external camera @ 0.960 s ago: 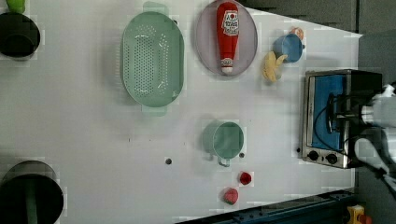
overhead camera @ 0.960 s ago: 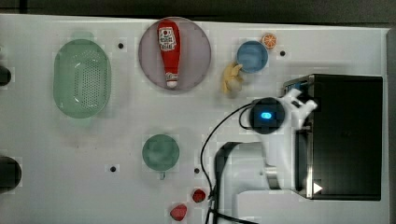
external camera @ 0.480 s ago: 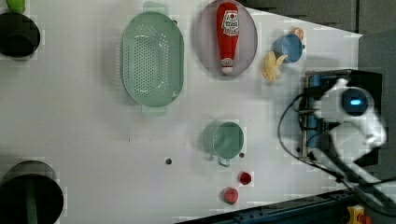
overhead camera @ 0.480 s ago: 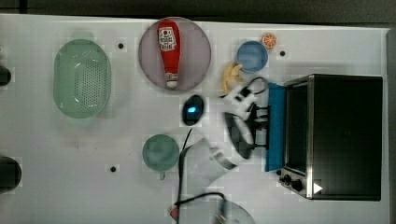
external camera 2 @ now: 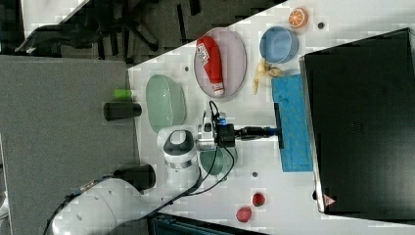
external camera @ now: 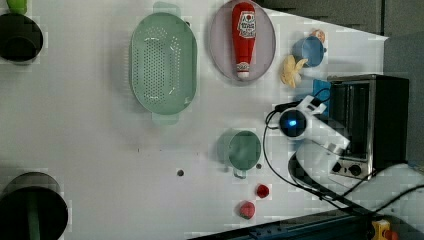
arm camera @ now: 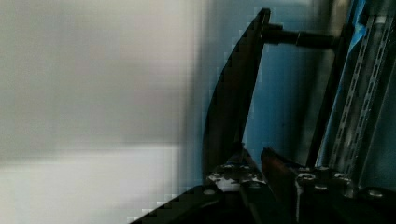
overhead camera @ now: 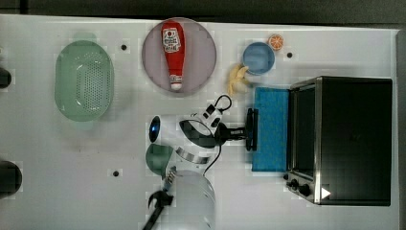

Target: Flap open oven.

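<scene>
Reaching toward the top view's right, the gripper (overhead camera: 245, 132) meets the black bar handle (overhead camera: 251, 129) of the oven (overhead camera: 354, 139), and its fingers look clamped on that bar, standing only narrowly apart with the handle between them; the wrist view agrees, with a dark finger (arm camera: 280, 170) pressed beside the handle's curved black bar (arm camera: 233, 107). The oven sits at the right end of the white table (overhead camera: 72, 158) in the top view, a black-topped box with its silver front frame facing the top view's left, toward the arm. Its blue glass door (overhead camera: 271, 129) is already swung down and lies nearly flat on the table, stretching from the hinge at the oven's front out toward the gripper. So the door points away from the oven toward the top view's left, while the handle's long axis runs across that direction, from the top view's far edge to its near edge, square to the line of the fingers. The right view shows the same: the arm's wrist (external camera 2: 215, 134) in line with the handle (external camera 2: 278, 126), the door (external camera 2: 296, 122) flat between handle and oven (external camera 2: 362, 122). By my judgement the flap is as good as done, and what remains turns on letting go and backing off toward the top view's left, straight away from the bar, without dragging the oven along.
</scene>
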You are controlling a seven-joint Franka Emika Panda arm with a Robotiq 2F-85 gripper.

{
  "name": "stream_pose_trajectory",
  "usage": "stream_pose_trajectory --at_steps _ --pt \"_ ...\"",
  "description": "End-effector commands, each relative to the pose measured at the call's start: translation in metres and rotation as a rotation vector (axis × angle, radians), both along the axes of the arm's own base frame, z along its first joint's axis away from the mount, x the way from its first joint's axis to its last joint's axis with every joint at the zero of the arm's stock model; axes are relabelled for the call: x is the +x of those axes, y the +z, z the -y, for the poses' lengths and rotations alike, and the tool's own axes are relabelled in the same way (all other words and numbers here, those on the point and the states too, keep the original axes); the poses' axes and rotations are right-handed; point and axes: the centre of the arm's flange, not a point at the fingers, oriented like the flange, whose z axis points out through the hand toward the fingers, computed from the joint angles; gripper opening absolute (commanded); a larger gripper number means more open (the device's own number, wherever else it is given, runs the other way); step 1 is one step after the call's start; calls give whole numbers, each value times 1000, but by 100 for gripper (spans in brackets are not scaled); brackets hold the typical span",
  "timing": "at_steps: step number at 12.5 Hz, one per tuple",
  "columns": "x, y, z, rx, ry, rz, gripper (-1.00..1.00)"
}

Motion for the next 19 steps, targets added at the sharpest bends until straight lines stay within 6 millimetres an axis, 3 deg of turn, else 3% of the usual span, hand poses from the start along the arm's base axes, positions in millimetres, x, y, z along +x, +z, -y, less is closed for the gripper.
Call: stream_pose_trajectory --at_steps 1,3,6,8,9,11,14,16,19 --pt "15 -3 -6 -37 -47 125 -65" --pt "17 -15 -13 -48 -27 113 -65" --pt "21 -12 -19 -62 -17 120 -65" --pt "34 6 -33 -41 -12 167 -65" --pt "45 25 -39 -22 -35 222 -65" --pt "66 80 -42 41 -135 339 -65" --pt "89 190 -33 223 -406 530 -65" --pt "89 264 -15 379 -629 633 -65" --pt "69 356 14 608 -941 704 -65"
